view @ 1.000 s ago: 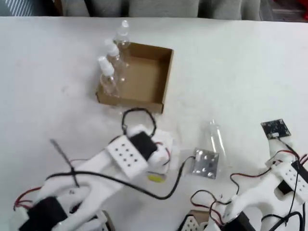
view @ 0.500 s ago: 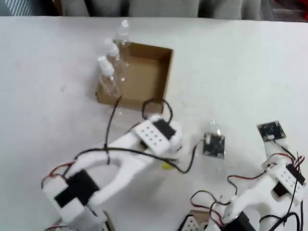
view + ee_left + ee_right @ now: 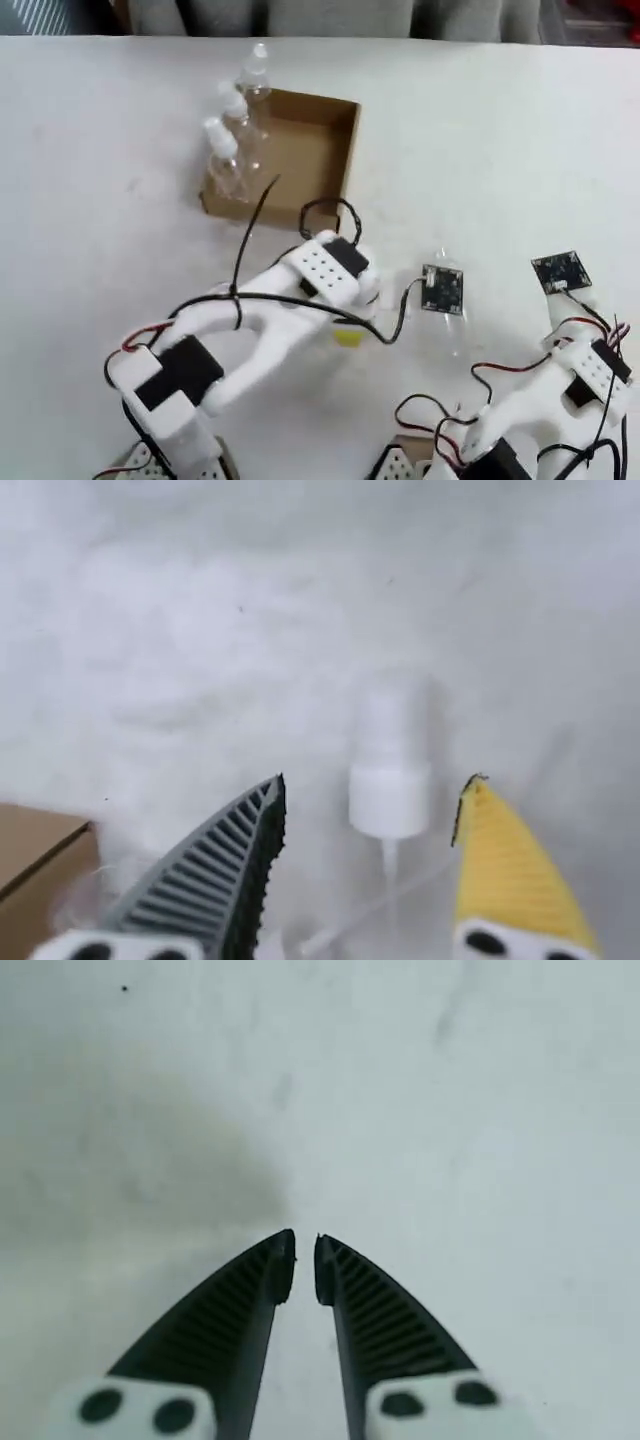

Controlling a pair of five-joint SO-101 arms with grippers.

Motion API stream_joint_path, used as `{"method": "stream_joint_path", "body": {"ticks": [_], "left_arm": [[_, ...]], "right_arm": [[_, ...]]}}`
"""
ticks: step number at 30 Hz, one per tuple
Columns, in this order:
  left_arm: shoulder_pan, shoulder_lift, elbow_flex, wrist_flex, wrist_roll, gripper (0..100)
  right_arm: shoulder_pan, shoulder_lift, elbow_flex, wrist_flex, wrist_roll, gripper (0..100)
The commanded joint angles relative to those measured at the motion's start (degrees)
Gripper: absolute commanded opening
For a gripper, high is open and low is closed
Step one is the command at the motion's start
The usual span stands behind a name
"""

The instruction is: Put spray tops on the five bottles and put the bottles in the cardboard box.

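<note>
A white spray top point(image 3: 390, 772) lies on the white table, and my left gripper point(image 3: 375, 778) is open around it, one grey and one yellow finger on either side. The high view shows the left arm point(image 3: 300, 300) stretched over the table's middle, just in front of the cardboard box point(image 3: 300, 160). A clear bottle without a top point(image 3: 456, 325) lies to the arm's right, partly under a small camera board point(image 3: 442, 288). Three topped bottles point(image 3: 226, 165) stand along the box's left wall. My right gripper point(image 3: 304, 1247) is shut over bare table with nothing in it.
The right arm point(image 3: 560, 385) sits at the near right corner with its camera board point(image 3: 560, 270) and loose wires. A corner of the box point(image 3: 35, 875) shows in the left wrist view. The table's far and left parts lie open.
The left arm has moved slightly up and to the right, still just in front of the box. Its camera board now lies over the lying bottle. The right arm shifted slightly.
</note>
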Motion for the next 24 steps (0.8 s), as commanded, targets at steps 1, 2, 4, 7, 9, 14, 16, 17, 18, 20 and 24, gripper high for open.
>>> {"method": "stream_joint_path", "body": {"ticks": [1,2,4,7,9,14,16,17,18,20,24], "left_arm": [[-1.4,0.3,-2.4,-0.9,0.8,28],[-1.4,1.2,-2.5,-0.9,0.8,28],[-1.4,3.6,-3.0,-1.0,0.8,28],[-1.3,5.9,-5.1,-0.5,0.9,27],[-1.2,6.3,-5.6,-0.5,2.5,27],[-1.0,6.5,-5.9,-0.9,3.7,27],[-0.9,6.5,-6.0,-0.9,4.0,27],[-0.9,6.5,-6.1,-0.9,4.0,27],[-0.9,6.5,-6.1,-1.0,4.0,27],[-0.7,6.5,-6.1,-1.0,4.0,26],[1.4,6.5,-5.0,-2.8,3.4,18]], "right_arm": [[-0.4,-0.9,-0.3,-0.6,0.7,1.6],[-0.4,-0.9,-0.3,-0.6,0.7,1.6],[-0.4,-1.0,-0.3,-0.5,0.7,1.6],[-0.4,-0.9,-0.3,-0.5,0.7,1.6],[-0.4,-0.9,-0.2,-0.5,0.7,1.6],[-0.4,-0.8,0.2,-0.7,0.7,1.6],[-0.4,-0.9,0.7,-0.8,0.7,1.6],[-0.4,-0.9,0.7,-0.8,0.7,1.6],[-0.4,-0.9,0.7,-0.8,0.7,1.6],[-0.4,-0.9,0.7,-0.8,0.7,1.6],[-0.4,-0.9,0.7,-0.8,0.7,1.6]]}}
